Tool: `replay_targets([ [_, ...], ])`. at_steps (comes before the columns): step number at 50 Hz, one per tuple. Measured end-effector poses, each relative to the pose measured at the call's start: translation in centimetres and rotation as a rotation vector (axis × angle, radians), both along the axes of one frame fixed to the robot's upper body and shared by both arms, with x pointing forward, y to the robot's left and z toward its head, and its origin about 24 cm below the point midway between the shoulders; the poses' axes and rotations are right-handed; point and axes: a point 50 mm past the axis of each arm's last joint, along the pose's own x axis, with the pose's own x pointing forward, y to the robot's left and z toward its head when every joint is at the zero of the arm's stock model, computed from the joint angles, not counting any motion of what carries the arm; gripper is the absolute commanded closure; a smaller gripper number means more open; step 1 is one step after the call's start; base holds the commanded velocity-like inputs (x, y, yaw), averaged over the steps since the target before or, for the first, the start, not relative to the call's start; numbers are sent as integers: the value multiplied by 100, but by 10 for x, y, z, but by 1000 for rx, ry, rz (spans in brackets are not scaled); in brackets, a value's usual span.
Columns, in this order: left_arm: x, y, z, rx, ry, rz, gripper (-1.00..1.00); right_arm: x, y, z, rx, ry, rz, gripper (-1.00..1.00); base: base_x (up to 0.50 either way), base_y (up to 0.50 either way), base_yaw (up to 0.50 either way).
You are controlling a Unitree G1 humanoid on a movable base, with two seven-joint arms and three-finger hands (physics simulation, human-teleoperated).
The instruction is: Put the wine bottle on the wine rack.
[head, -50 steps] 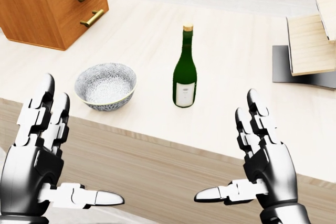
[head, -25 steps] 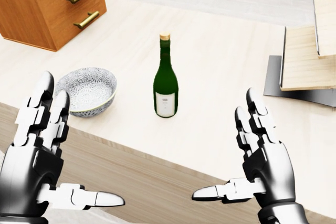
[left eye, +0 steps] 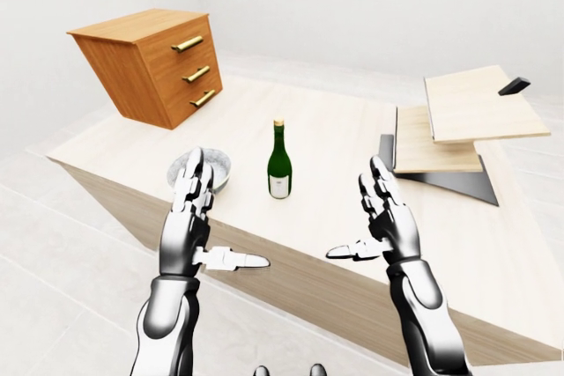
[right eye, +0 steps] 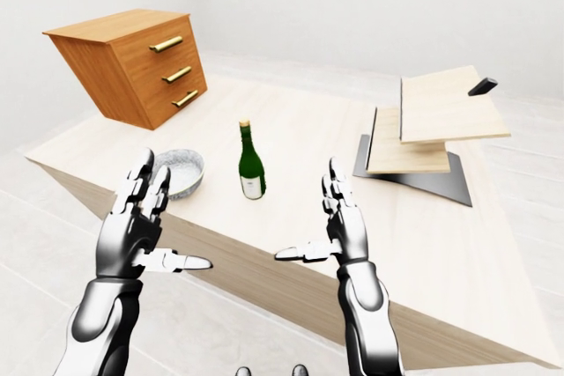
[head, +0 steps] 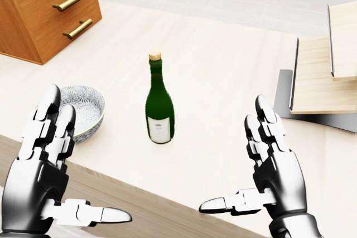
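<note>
So the dark green glass wine bottle with the white label and tan cork [head: 159, 111] is standing upright on the pale wooden tabletop [head: 223, 71], roughly in the middle of the head view, with nothing touching it. Both hands are up short of it with palms facing each other: the silver five-finger left hand [head: 42, 165] at the lower left, the silver five-finger right hand [head: 270, 165] at the lower right, fingers spread apart and thumbs sticking inward, neither holding anything. Just left of the bottle sits a grey patterned ceramic bowl [head: 86, 110], and the left hand's fingertips overlap it in the head view, so I can't say how close they really are. Biggest risk I see: the bottle is tall and narrow, so a sideways bump from a fingertip on the way in would probably tip it, and it could roll toward the table's near edge or knock the bowl. A grab high on the neck looks sketchy too, since it might swing or slip. The light wooden slanted-shelf wine rack on a dark grey base [left eye: 449, 129] is off to the right, well apart from the bottle, and the head view cuts it off at the edge. The orange-brown wooden drawer chest with brass handles [left eye: 154, 63] is also partly cropped there. There's a small dark block on the rack's top board in the eye views that I can't identify.
</note>
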Motion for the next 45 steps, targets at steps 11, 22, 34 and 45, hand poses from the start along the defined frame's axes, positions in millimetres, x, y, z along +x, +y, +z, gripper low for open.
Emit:
replay_targets([
  [11, -1, 1, -3, 0, 14, 0, -100, 1, 3, 0, 2, -1, 11, -100, 40, 17, 0],
  [22, -2, 2, -4, -1, 18, 1, -100, 1, 4, 2, 22, -9, 14, -100, 0, 0, 0],
  [34, -3, 1, -2, 0, 8, -1, -100, 1, 4, 1, 27, -5, 16, -100, 23, -9, 0],
  [45, -4, 0, 1, 7, -1, -4, -100, 1, 5, 1, 23, -5, 16, -100, 0, 0, 0],
])
